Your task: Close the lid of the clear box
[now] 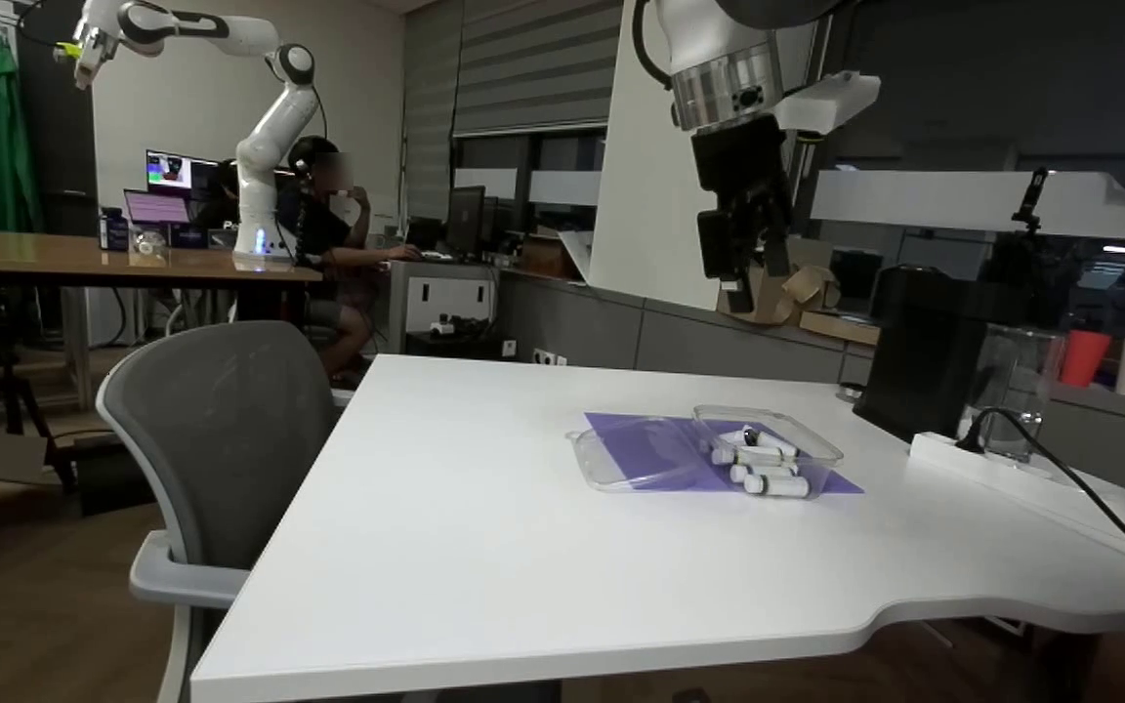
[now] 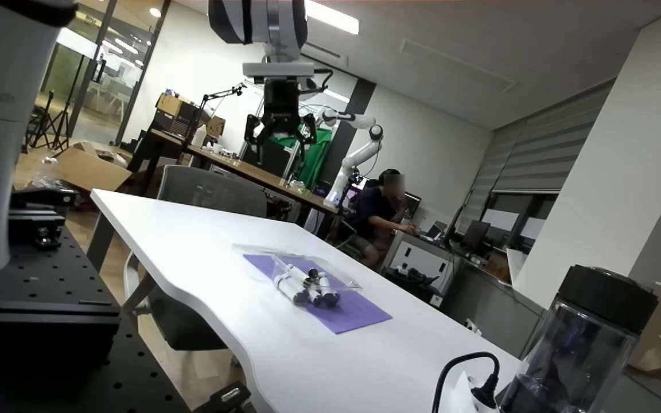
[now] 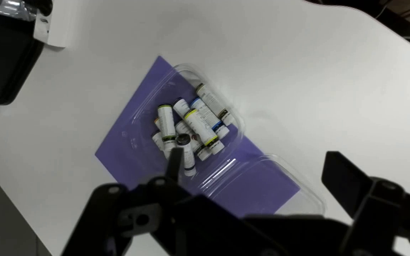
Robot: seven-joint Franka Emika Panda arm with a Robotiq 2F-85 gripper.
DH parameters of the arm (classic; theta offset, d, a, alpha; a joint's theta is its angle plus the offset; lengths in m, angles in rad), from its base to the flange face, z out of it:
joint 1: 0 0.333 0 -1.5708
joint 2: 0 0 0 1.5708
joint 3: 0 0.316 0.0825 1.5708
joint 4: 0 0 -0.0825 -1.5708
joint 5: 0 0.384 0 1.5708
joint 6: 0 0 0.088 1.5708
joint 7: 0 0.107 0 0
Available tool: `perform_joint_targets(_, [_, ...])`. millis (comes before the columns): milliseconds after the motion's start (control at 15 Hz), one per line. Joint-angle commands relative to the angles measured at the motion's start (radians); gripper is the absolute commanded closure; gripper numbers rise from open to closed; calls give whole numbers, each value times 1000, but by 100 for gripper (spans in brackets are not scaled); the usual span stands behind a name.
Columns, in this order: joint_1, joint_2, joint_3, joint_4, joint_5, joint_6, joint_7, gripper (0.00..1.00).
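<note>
Tubes (image 3: 202,128) with words too small to read

The claw (image 3: 254,160) hangs high, wide open, holding nothing. Below, the tubes lie piled in the clear box (image 1: 824,470); its lid (image 1: 636,457) lies open beside it, both partly over purple paper (image 2: 359,315) on the white surface (image 1: 484,547). Nearby are a bottle (image 2: 577,347) and chair (image 1: 221,430); far off, a man (image 2: 375,209) sits.

White worktop (image 1: 465,566), one edge partly curved. Purple sheet (image 2: 356,314) lies flat on it; clear box (image 3: 174,85) and its folded-out lid (image 1: 636,457) rest over the sheet, both reaching past its edge. To one side: black block (image 1: 914,361), small round item (image 1: 851,392) just beside it, power strip (image 1: 1041,496), clear vessel (image 1: 1020,381).
</note>
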Motion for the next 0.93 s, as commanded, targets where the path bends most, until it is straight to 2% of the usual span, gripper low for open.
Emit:
perform_joint_targets(0, [36, 9, -36, 2, -1, -1, 2, 0])
perform_joint_targets(733, [37, -10, -42, -1, 1, -2, -1, 0])
perform_joint_targets(867, [47, -6, -28, -8, -66, 17, 6, 0])
